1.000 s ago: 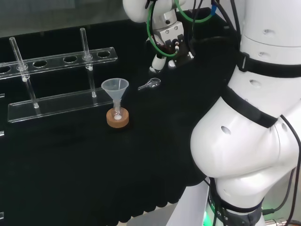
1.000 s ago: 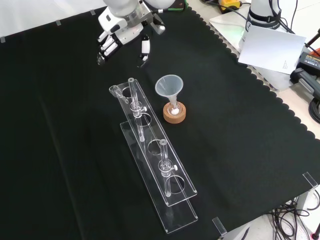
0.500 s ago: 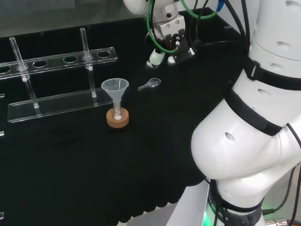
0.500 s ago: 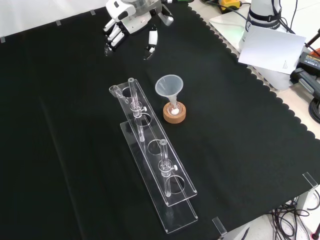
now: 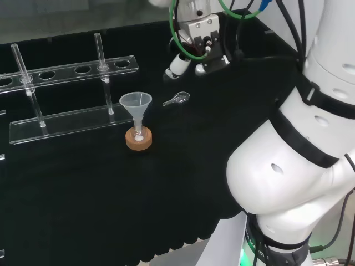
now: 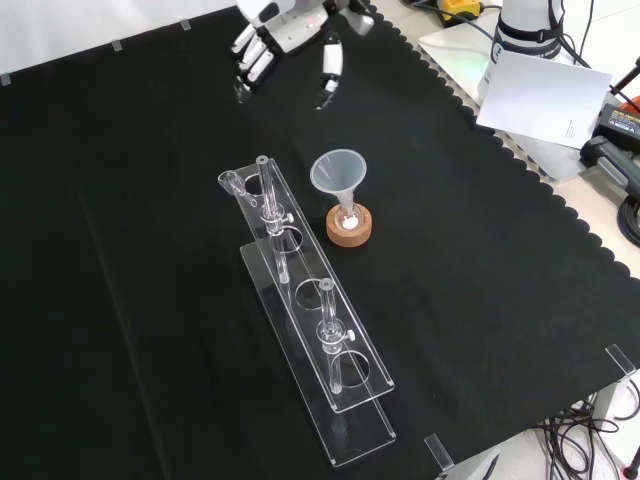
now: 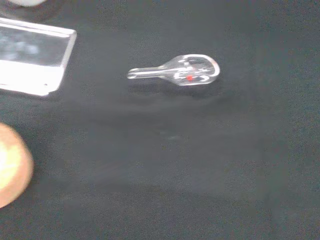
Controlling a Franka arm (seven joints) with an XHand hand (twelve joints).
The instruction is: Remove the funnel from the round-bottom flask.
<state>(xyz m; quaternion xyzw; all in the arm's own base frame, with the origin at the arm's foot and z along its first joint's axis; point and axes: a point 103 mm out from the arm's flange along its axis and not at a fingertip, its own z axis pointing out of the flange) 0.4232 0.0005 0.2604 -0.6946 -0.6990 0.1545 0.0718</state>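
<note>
A clear funnel [image 5: 136, 103] [image 6: 339, 173] stands upright with its stem in a small vessel on a cork ring [image 5: 138, 140] [image 6: 349, 228]; the vessel itself is hard to make out. The hand [image 5: 198, 40] [image 6: 293, 24] hangs open above the cloth, well apart from the funnel. It is beyond and right of the funnel in the head view, and at the top of the front view. Its fingers [image 6: 254, 60] are straight and hold nothing. The cork ring's edge [image 7: 10, 170] also shows in the wrist view.
A small clear bulb-shaped glass piece [image 5: 177, 99] [image 7: 185, 71] lies on its side between funnel and hand. A long clear tube rack [image 5: 66, 119] [image 6: 310, 330] with upright tubes stands beside the funnel. The cloth's scalloped edge [image 6: 520, 180] runs along the front view's right.
The hand has risen and drawn away from the small glass piece, moving right and toward the top in the front view. Its fingers stay straight. Funnel and cork ring have not moved.
</note>
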